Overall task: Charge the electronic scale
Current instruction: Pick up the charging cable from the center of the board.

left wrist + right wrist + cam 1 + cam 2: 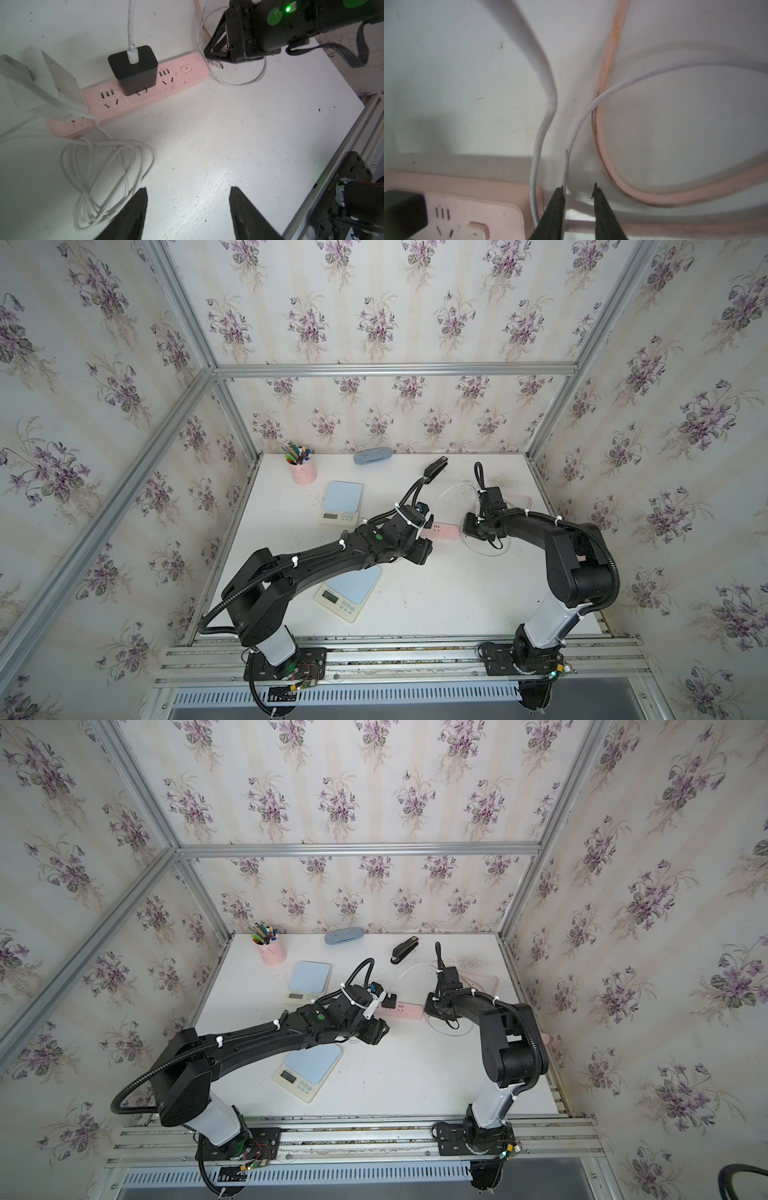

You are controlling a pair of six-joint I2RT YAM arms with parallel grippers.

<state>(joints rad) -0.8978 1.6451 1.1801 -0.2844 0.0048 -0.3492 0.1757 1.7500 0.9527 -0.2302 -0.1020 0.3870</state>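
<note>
We found the pen holder (303,472) in the table's (457,605) back left corner, with the case (372,455) and then the stapler (404,949) to its right along the back edge. The far scale (341,502) lay before the holder, the near scale (351,593) toward the front edge, and the power strip (442,529) mid-table, bearing the charger (134,69).

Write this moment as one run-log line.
left gripper open above table | right gripper around white cable beside power strip, grip unclear | black charger plugged in
</note>
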